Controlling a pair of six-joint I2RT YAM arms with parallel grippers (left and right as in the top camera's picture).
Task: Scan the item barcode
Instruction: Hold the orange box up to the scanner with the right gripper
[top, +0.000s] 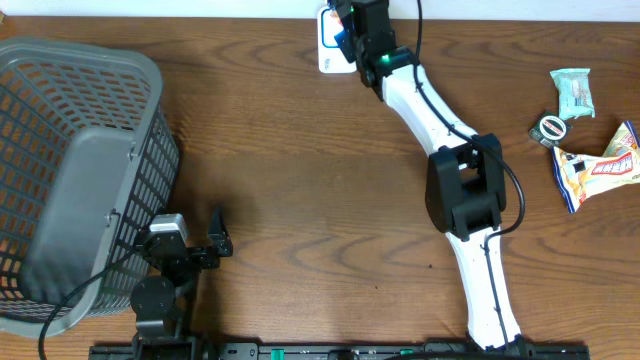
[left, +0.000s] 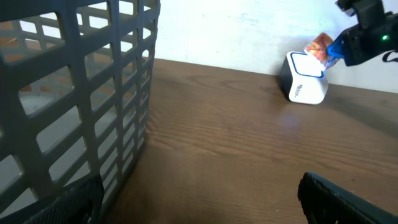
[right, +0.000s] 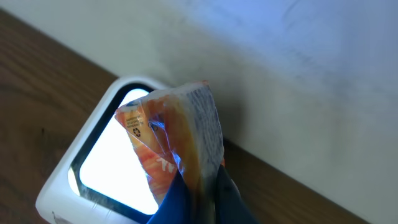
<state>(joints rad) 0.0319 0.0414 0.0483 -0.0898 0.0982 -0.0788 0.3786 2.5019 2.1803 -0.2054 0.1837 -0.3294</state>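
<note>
The right gripper is pressed together on the lower edge of an orange snack packet. It holds the packet upright in front of the bright window of the white barcode scanner; I cannot tell if they touch. The scanner stands at the far edge of the wooden table, close to the wall. The left gripper is near the front edge, its fingers spread wide with nothing between them, just beside the grey plastic basket. On the right side of the table lie a teal packet, a small round object and a yellow-white snack bag, well apart from the scanner.
</note>
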